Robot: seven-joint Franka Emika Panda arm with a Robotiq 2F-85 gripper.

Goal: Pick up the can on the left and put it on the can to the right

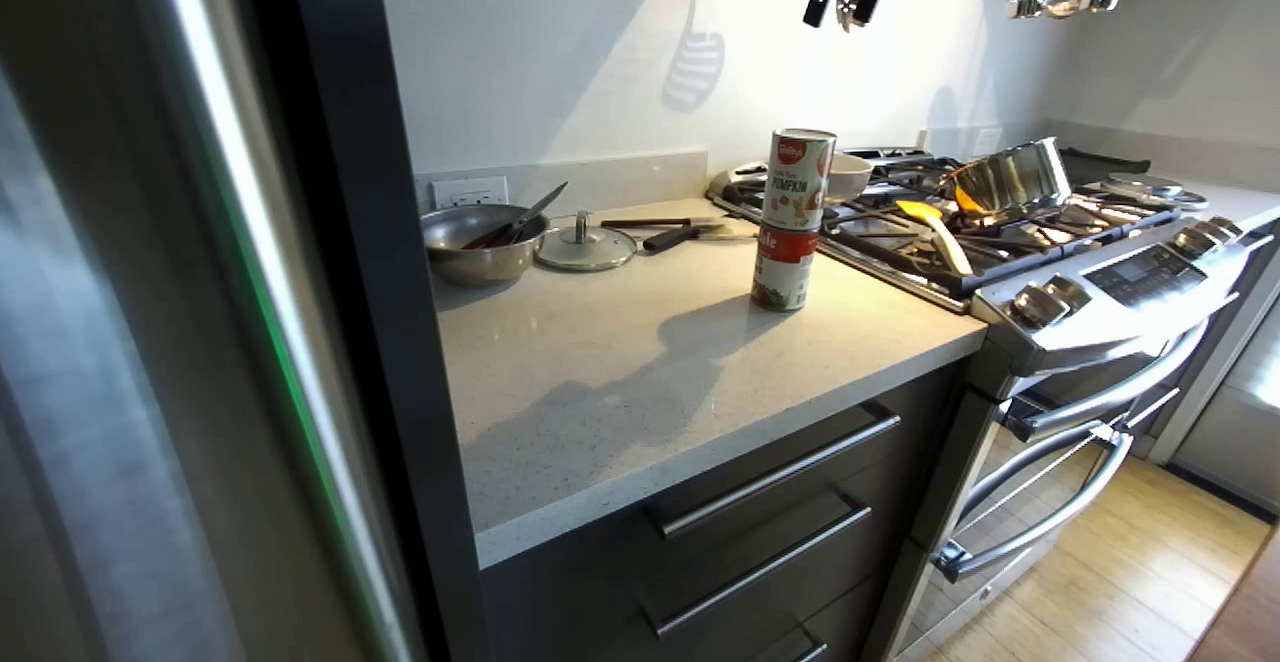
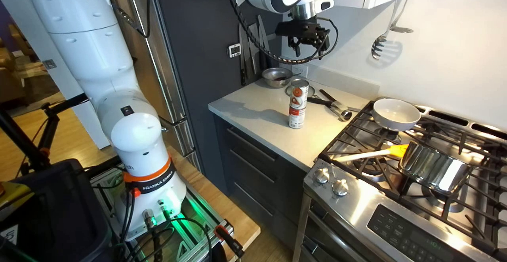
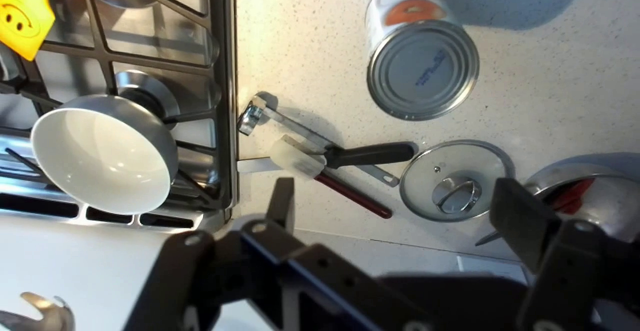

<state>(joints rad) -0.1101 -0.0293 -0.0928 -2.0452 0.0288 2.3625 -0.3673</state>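
Two cans stand stacked upright on the counter in both exterior views. The upper can point(image 1: 797, 179) point(image 2: 299, 94) has a white label reading pumpkin. The lower can point(image 1: 784, 268) point(image 2: 296, 118) has a red and white label. In the wrist view the upper can's silver lid point(image 3: 423, 70) shows from above, and the lower can is mostly hidden beneath it or out of frame. My gripper point(image 1: 838, 20) point(image 2: 309, 55) is high above the counter, apart from the cans. In the wrist view its fingers point(image 3: 395, 201) are wide apart with nothing between them.
A metal bowl point(image 1: 484, 247), a glass lid point(image 1: 586, 247) and utensils point(image 3: 350, 171) lie behind the cans. The stove point(image 2: 356, 198) beside the counter holds a white bowl point(image 2: 396, 114), a tilted pot point(image 2: 433, 168) and a yellow spatula point(image 2: 396, 150). A wall and hanging utensils point(image 2: 379, 46) are at the back.
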